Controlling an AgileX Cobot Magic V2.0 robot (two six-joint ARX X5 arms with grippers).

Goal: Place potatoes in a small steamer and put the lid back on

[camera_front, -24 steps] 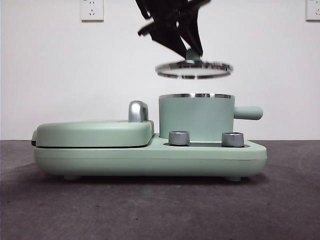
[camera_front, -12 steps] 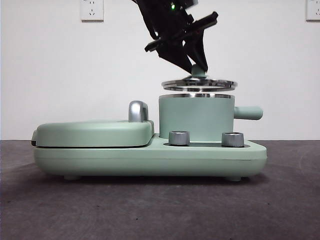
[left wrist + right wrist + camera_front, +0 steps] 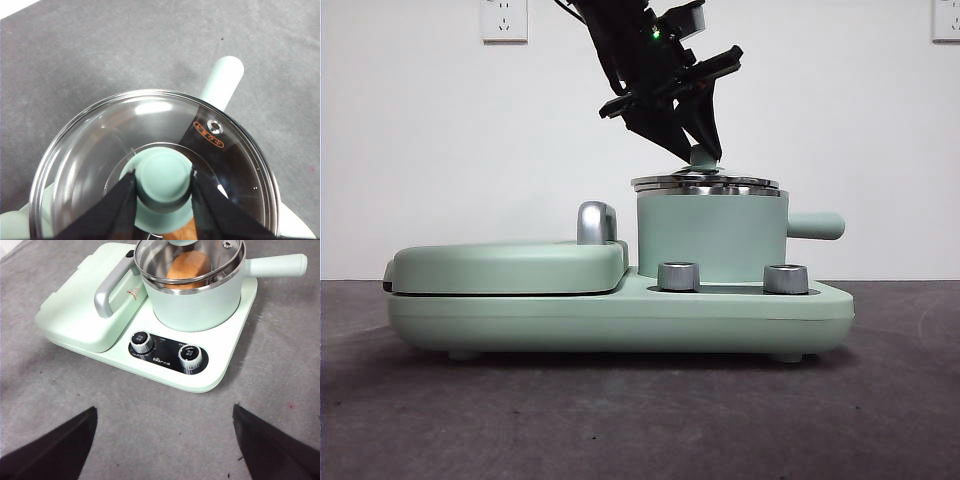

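Observation:
The mint-green small steamer (image 3: 710, 235) stands on the right half of the appliance. The glass lid (image 3: 705, 183) lies on its steel rim, a little off-centre toward the griddle side. My left gripper (image 3: 701, 152) comes down from above and is shut on the lid's mint-green knob (image 3: 164, 175). Through the glass the orange-brown bread (image 3: 187, 266) shows inside the steamer (image 3: 200, 305). My right gripper (image 3: 160, 440) hangs open over the grey table in front of the appliance, holding nothing.
A flat mint-green griddle cover (image 3: 510, 265) with a chrome handle (image 3: 595, 222) fills the appliance's left half. Two steel dials (image 3: 678, 276) (image 3: 785, 278) sit on the front panel. The steamer's stubby handle (image 3: 815, 225) sticks out to the right.
My left gripper has come down with the lid, from hanging tilted above the steamer to resting on its rim.

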